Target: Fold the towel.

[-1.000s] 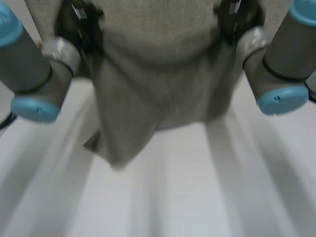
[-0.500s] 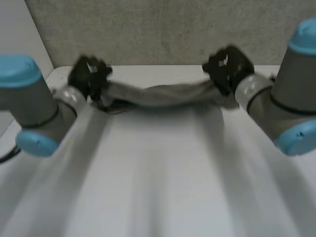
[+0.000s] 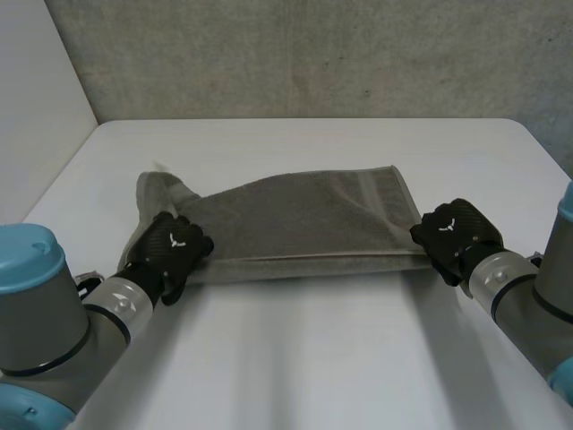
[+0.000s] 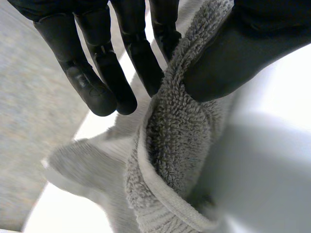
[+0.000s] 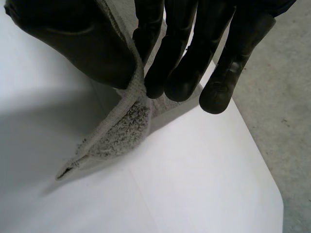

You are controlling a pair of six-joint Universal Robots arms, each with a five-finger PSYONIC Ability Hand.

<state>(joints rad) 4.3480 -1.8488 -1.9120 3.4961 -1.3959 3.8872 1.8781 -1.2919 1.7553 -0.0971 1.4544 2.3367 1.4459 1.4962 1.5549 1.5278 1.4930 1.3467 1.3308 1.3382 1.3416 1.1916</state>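
A grey towel (image 3: 295,219) lies loosely spread, its near edge held up, across the middle of the white table (image 3: 304,349). My left hand (image 3: 170,246) pinches the towel's near left corner; in the left wrist view the thumb (image 4: 228,53) presses the terry cloth (image 4: 175,131) against the fingers (image 4: 146,58). At the near right corner my right hand (image 3: 452,235) holds the towel, its thumb (image 5: 73,39) and fingers (image 5: 180,53) squeezing the cloth's edge (image 5: 124,128). A loose flap of towel (image 3: 157,193) bunches up beyond the left hand.
A grey carpeted floor (image 3: 313,54) lies past the table's far edge. The table's right edge (image 5: 252,155) runs close to the right hand. A white wall (image 3: 36,98) stands at the left.
Both hands have swung the towel from hanging high in front of the camera, out over the table and down, laying its far side flat. They are still moving, low above the table.
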